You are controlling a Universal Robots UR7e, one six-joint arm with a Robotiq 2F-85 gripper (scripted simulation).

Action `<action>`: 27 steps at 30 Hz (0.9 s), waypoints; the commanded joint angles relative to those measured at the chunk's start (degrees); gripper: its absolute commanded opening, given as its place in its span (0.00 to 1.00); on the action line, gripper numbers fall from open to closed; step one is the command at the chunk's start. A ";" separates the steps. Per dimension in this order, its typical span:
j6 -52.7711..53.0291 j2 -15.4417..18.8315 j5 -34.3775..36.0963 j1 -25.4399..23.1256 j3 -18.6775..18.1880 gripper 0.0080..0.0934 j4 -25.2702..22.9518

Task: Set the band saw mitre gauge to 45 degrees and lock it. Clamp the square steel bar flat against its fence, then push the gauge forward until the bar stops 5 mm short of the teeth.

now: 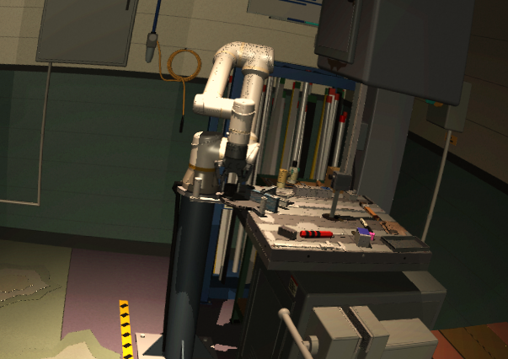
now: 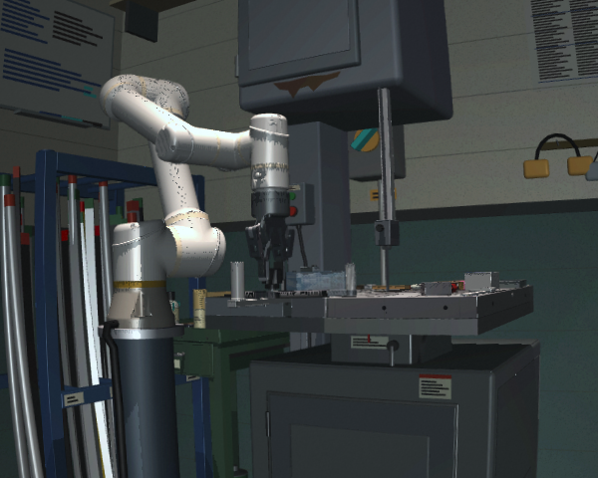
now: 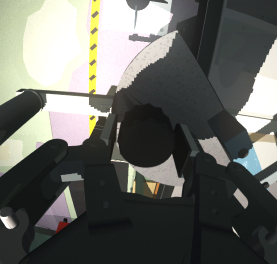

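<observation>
The mitre gauge (image 3: 168,90) sits at the far-left end of the saw table, its pale half-round head pointing off the table edge. Its dark lock knob (image 3: 146,139) stands up from the head. My gripper (image 3: 146,142) hangs straight down over the knob, open, with a finger on either side of it and nothing held. The gauge's blue-grey fence (image 2: 317,282) stands just right of the gripper (image 2: 271,280). The blade guide post (image 2: 385,226) comes down further right. I cannot make out the square steel bar.
Behind the table a blue rack (image 1: 305,127) holds upright bars and tubes. On the table lie a red-handled tool (image 1: 316,233), a dark block (image 1: 287,231), a small purple-topped block (image 1: 363,236) and a dark tray (image 1: 404,243). The arm's pedestal (image 1: 188,271) stands left of the table.
</observation>
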State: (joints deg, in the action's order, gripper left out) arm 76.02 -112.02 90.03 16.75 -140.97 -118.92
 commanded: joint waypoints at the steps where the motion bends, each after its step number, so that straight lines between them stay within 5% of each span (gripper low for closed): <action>1: 0.00 -0.29 0.00 0.00 0.33 0.52 0.47; 13: 0.00 -1.99 0.00 0.00 2.44 0.52 4.36; 19: 0.00 -2.00 0.00 0.00 2.46 0.66 4.38; 27: 0.00 -2.01 0.00 0.00 2.47 0.66 4.40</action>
State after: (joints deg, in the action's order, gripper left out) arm 76.02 -114.03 90.03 16.74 -138.52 -114.50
